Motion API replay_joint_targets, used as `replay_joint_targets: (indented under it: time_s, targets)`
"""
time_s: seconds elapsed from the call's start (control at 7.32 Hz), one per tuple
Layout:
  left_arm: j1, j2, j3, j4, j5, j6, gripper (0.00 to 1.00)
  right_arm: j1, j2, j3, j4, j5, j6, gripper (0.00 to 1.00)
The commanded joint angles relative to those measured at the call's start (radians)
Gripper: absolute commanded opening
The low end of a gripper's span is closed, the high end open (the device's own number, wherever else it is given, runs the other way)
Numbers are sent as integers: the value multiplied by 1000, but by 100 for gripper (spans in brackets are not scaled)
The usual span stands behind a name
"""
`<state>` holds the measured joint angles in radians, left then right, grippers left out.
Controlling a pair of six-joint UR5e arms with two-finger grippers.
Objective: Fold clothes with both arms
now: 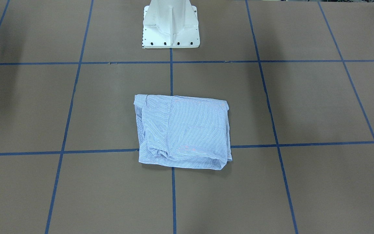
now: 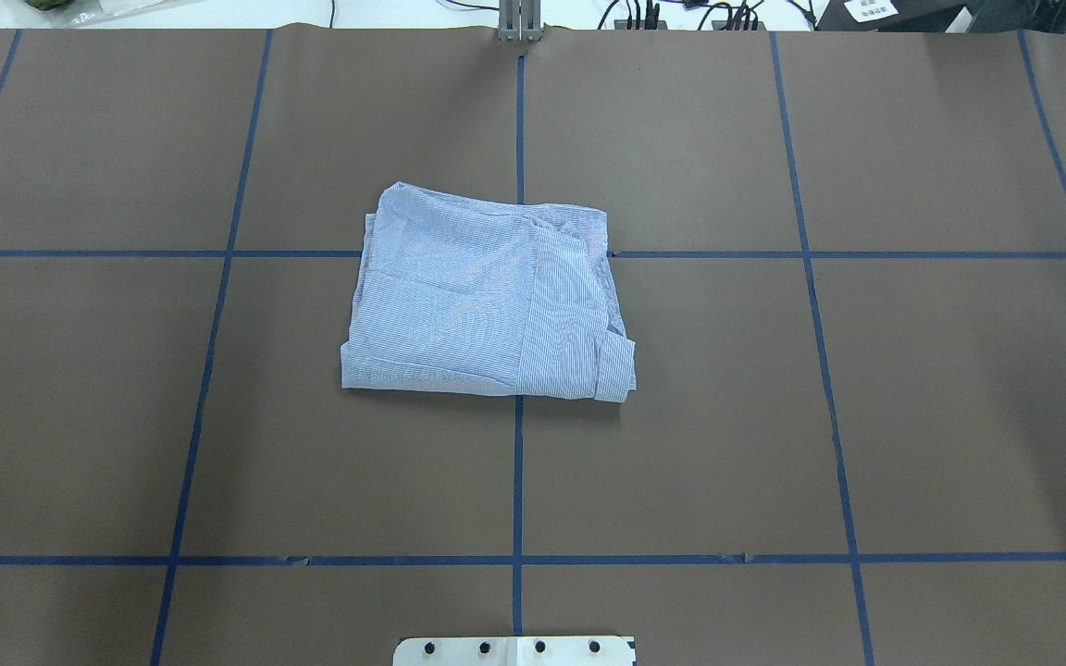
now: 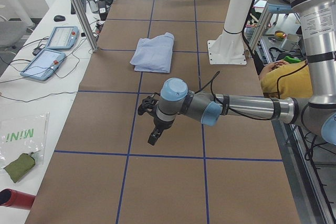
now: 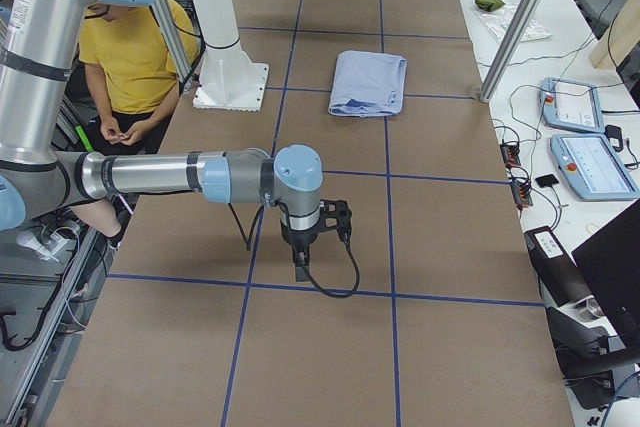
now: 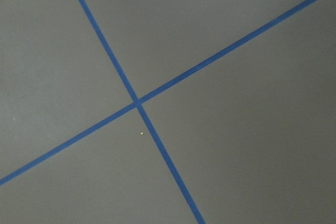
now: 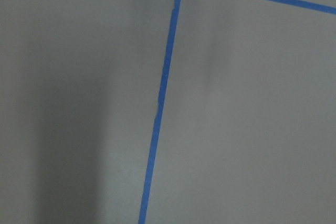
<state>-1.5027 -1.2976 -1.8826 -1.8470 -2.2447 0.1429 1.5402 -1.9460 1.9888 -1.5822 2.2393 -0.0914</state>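
folded shirt (image 2: 487,296) mid-table, left gripper (image 3: 152,139) well apart (right likewise)

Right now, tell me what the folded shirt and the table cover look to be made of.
The shirt: thin woven cloth, likely cotton, matte; fine blue-white stripes and soft creases show. The table cover: probably brown paper or card, matte and flat, with blue tape lines stuck on it.

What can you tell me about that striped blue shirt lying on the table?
The shirt looks like light cotton, pale blue with fine white stripes. It lies folded into a rough, slightly rumpled rectangle, flat on the brown table, across a crossing of its blue tape lines. A folded sleeve with its cuff lies along one side. Nothing touches it but the table; neither arm is near.
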Motion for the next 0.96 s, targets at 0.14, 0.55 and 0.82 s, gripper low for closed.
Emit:
replay_joint_targets:
  time_s: [0.14, 0.55, 0.82]
  targets:
    - [-60, 1, 8, 192, -97, -3, 100, 20, -36, -2, 42, 46, 10, 100]
    - [-62, 1, 4, 331, -101, 0, 100, 20, -37, -2, 42, 48, 9, 100]
    - [-60, -17, 3, 327, -92, -11, 100, 20, -37, -2, 44, 48, 9, 100]
